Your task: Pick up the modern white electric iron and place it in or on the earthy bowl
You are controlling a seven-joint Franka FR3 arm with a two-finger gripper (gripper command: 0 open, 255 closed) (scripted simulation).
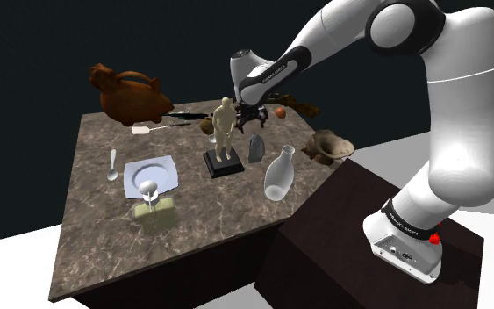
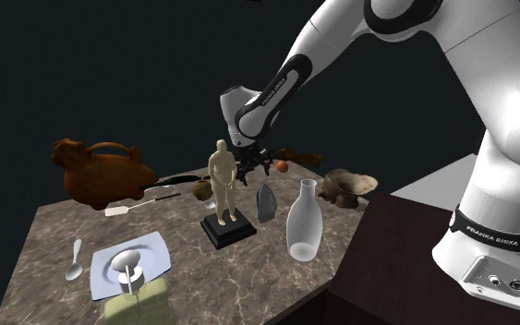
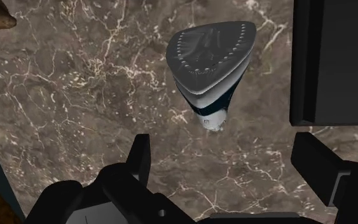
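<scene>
**Shoulder view.** The end effector [image 1: 252, 114] hangs over the brown marbled counter [image 1: 104, 219], at 12 o'clock of the iron [image 1: 256, 149]. Its black fingers are spread wide with nothing between them. The iron stands on end on the counter, apart from the fingers. The wrist view shows its grey, hole-dotted soleplate. The brown bowl [image 1: 328, 147] lies at the iron's 3 o'clock, near the counter's edge. A tan figurine [image 1: 225, 132] on a black base stands at the iron's 9 o'clock, and a clear carafe [image 1: 279, 174] at its 5 o'clock.
</scene>
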